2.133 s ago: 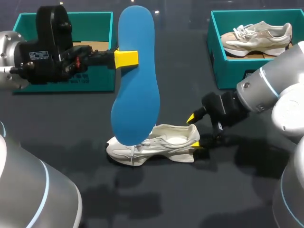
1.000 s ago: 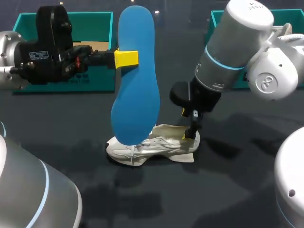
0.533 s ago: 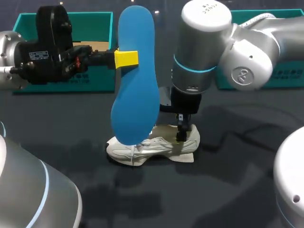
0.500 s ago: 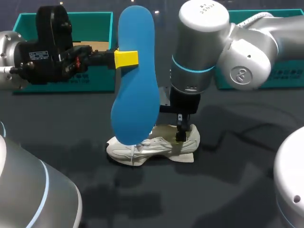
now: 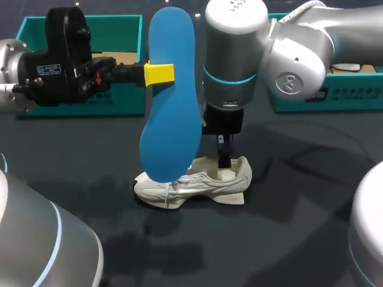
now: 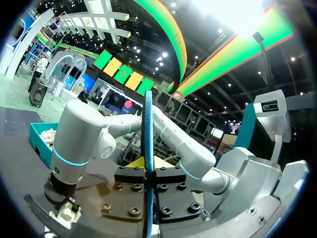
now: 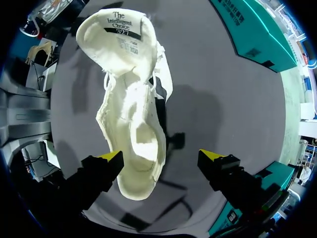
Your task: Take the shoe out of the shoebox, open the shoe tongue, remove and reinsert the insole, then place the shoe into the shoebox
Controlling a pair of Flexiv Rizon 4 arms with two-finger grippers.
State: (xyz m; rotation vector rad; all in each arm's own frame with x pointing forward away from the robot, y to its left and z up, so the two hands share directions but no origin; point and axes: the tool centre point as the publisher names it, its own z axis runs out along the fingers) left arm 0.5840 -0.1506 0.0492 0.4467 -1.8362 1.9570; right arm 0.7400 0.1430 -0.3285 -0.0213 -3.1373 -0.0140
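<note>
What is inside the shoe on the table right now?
Nothing visible: the shoe shows a bare heel cavity, the insole held up in the left gripper. Its toe end is covered.

A dark bench point(image 7: 223, 74) is seen beneath the right end effector point(image 7: 161, 156); a second teal box point(image 5: 353, 95) is set well apart from it.

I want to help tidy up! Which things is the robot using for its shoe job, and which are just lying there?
In the job: flat blue insole in left tool; white lace-up shoe under open right tool; open teal cardboard shoebox at left.
Lying about: second teal box at right.
</note>
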